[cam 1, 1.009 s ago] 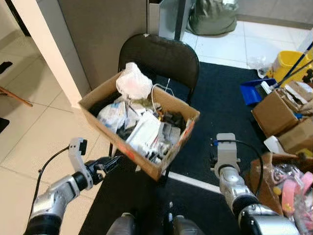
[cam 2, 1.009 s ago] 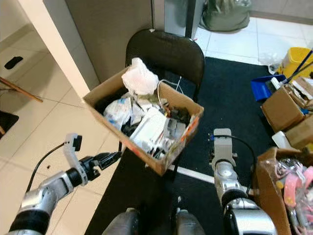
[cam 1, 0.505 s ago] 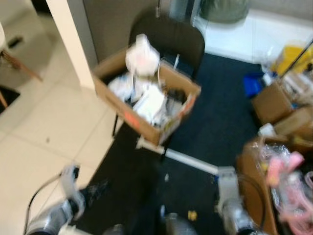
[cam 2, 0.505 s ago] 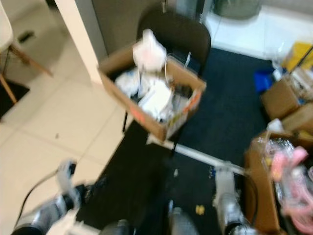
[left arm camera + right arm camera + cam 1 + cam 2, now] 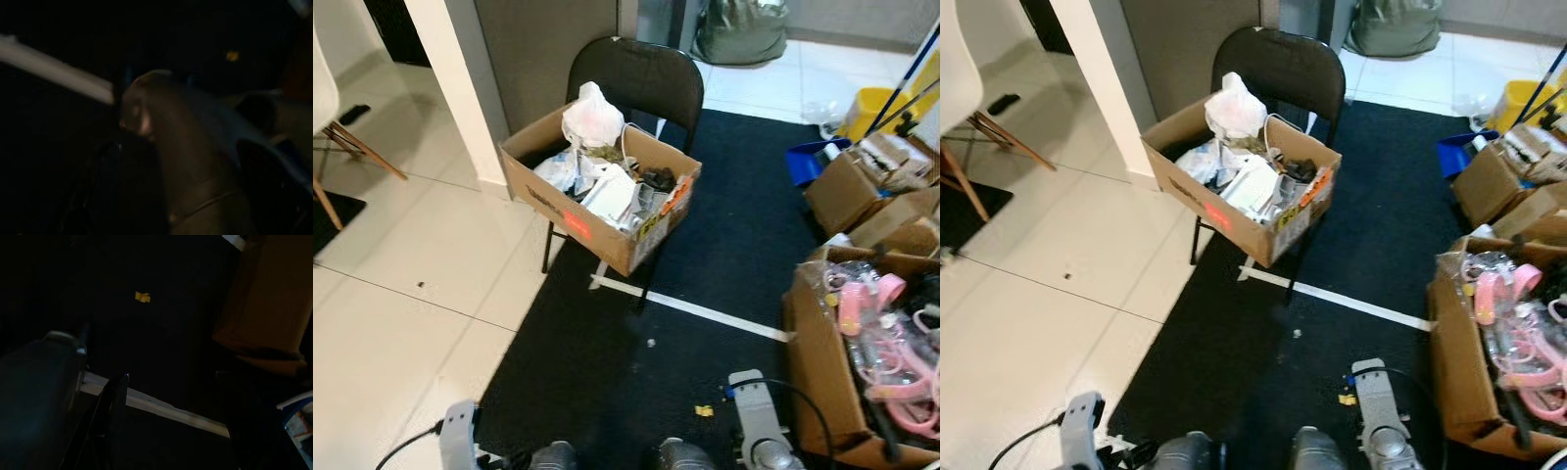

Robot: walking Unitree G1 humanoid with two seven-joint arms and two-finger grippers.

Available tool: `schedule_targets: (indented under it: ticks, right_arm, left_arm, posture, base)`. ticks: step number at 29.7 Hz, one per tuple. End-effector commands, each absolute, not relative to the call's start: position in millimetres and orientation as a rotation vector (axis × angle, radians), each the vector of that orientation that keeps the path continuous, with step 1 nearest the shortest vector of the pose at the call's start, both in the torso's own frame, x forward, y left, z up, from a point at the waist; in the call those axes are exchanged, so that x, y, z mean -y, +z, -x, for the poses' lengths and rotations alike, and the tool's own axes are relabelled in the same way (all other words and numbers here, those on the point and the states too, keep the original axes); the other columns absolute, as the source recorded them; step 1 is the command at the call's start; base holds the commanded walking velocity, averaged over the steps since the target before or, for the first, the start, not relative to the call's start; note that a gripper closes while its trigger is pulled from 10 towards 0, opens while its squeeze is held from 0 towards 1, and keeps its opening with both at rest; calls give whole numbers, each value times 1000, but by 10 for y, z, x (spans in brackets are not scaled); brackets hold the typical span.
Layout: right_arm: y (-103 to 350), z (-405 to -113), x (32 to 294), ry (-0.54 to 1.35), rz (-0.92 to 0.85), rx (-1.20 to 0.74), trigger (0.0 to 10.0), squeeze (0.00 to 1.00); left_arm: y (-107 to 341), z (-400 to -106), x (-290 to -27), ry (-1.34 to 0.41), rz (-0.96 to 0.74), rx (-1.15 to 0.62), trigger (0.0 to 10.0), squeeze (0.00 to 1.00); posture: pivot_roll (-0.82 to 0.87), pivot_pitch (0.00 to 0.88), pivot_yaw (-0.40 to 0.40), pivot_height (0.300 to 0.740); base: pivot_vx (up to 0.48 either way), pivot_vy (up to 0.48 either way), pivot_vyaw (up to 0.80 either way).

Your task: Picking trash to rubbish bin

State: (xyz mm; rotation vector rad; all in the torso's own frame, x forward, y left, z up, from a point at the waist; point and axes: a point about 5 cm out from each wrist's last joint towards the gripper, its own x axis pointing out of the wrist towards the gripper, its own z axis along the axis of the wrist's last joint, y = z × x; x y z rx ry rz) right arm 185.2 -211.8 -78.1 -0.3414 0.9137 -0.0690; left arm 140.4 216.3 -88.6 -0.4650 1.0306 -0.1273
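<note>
A cardboard box (image 5: 558, 201) full of trash, topped by a white plastic bag (image 5: 592, 116), sits on a black chair (image 5: 631, 73) ahead of me. A small yellow scrap (image 5: 703, 410) lies on the black mat (image 5: 724, 245) near my feet, also seen as the yellow scrap (image 5: 142, 296) in the dark right wrist view. A tiny white bit (image 5: 650, 343) lies farther out on the mat. My left arm (image 5: 1082, 431) and right arm (image 5: 1376, 406) hang low at the bottom edge, holding nothing that I can see.
An open carton (image 5: 813, 362) of pink items stands close on my right. More cartons (image 5: 837, 191), a blue dustpan (image 5: 808, 162) and a yellow bucket (image 5: 871, 106) crowd the back right. A white pillar (image 5: 455, 88) rises at the left. A white tape line (image 5: 705, 311) crosses the mat.
The whole view has pulled back, so the box and chair now look farther off. Both arms have dropped from beside the box to the bottom edge.
</note>
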Motion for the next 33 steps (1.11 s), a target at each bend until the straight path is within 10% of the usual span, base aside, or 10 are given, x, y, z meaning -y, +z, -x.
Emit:
schedule_targets:
  ticks: [1,33]
  right_arm:
    - [-860,-1698,2117,-34,357,-982,10000,0]
    - [-956,-1370,2314,29,418,-1117,10000,0]
  left_arm:
    - [-999,-1131,-2170,-84,399,-1149,10000,0]
    - [-1029,-1063,-2385,-11,-82,-1244,10000,0]
  posture:
    - [44,138,29,740]
    - [31,122,28,740]
  base:
    - [0,0,0]
    - [0,0,-775]
